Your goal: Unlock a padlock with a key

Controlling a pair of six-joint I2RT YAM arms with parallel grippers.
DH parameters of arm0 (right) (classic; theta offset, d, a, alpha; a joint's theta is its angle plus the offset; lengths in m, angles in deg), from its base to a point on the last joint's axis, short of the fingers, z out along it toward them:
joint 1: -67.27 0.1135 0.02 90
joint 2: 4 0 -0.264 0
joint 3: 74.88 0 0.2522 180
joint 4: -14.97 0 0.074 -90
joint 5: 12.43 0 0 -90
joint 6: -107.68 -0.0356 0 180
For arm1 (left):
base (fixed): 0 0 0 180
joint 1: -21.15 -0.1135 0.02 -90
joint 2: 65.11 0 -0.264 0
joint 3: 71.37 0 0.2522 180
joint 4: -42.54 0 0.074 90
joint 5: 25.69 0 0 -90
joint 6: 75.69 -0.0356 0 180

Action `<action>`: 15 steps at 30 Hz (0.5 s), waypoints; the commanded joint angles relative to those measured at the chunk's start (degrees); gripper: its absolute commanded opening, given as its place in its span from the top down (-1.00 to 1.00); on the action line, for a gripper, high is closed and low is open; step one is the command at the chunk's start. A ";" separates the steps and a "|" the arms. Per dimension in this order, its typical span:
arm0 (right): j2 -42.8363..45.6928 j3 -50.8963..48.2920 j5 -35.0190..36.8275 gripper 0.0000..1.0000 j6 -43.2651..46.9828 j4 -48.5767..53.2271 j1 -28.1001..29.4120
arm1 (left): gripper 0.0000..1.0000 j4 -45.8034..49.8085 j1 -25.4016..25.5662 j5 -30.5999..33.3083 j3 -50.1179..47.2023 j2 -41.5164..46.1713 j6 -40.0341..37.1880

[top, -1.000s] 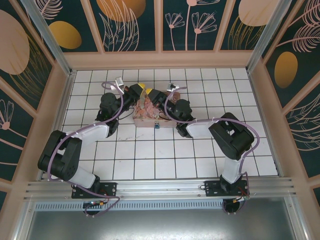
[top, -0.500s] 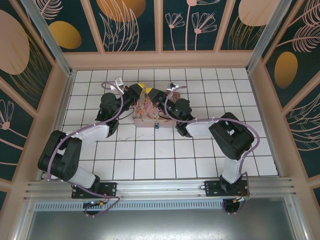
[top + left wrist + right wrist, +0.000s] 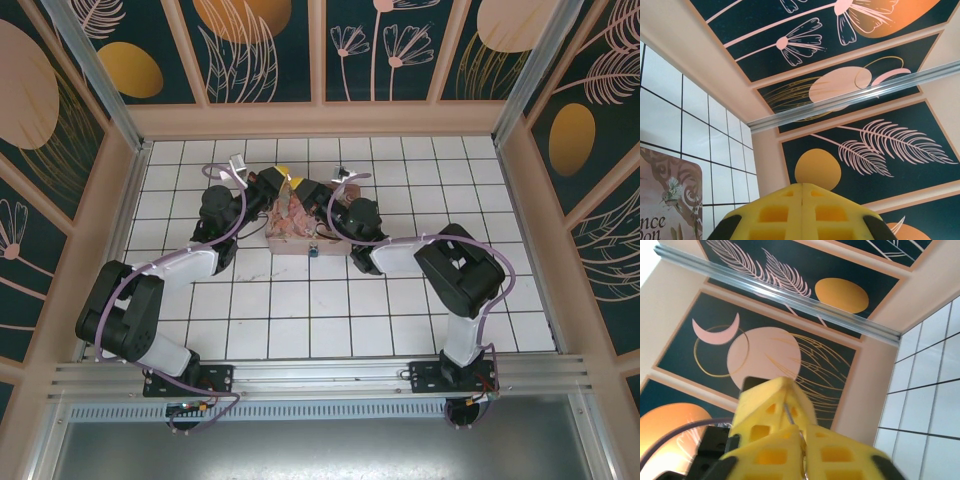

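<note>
- Right gripper [image 3: 299,187] has edged left since the earlier frame, and its yellow foam fingers are now pressed together. A thin grey metal sliver [image 3: 788,415] juts from their seam.
- Left gripper [image 3: 284,179]: pads pressed together.
- Tiny blue-bodied padlock [image 3: 314,251]: frame centre, at the lower edge of the pink floral tin box [image 3: 288,230].

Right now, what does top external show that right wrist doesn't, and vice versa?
Top external: the black left arm and right arm bent over the pink floral tin box, with the tiny blue padlock at its near edge.
Right wrist: a close-up of the right gripper, its yellow foam fingers shut, with a thin grey metal sliver running into their seam. It is possibly the key, but I cannot confirm.
Both: the white tiled table, dark floral wall panels and an aluminium rail.
</note>
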 commanded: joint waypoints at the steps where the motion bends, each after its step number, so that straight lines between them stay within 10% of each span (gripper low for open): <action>1: -0.88 1.30 0.11 1.00 0.19 -2.02 0.42 | 1.00 -1.81 0.37 -0.67 -0.01 0.41 -0.77; 15: 1.99 -0.97 1.41 1.00 -0.30 -0.22 -1.05 | 1.00 -1.99 0.37 0.50 -1.94 2.13 -0.57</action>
